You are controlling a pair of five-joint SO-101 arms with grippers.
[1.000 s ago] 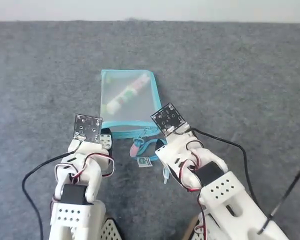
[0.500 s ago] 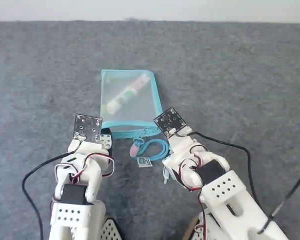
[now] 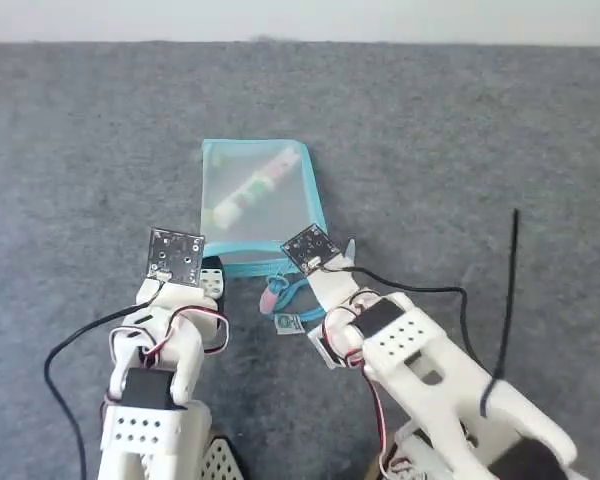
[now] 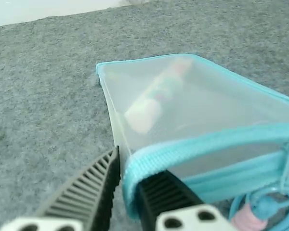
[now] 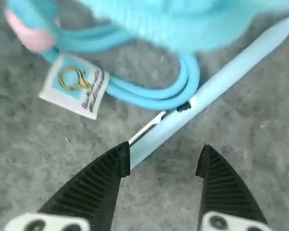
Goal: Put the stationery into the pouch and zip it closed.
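Note:
A clear mesh pouch with a teal zipper edge lies flat on the grey carpet, with a pale stick-like piece of stationery inside it. My left gripper is shut on the pouch's near zipper corner. A light blue pen lies on the carpet by the pouch's teal cord loop. My right gripper hangs open just above the pen's lower end, its left finger over that end. In the high view the right arm's white housing covers those fingers.
A pink bead and a small white tag hang on the cord loop beside the pen. Bare grey carpet spreads on all sides of the pouch. A black cable arcs up at the right.
The right arm has swung forward and left, turning its wrist, and now sits over the pen and cord loop. The left arm and the pouch have kept still.

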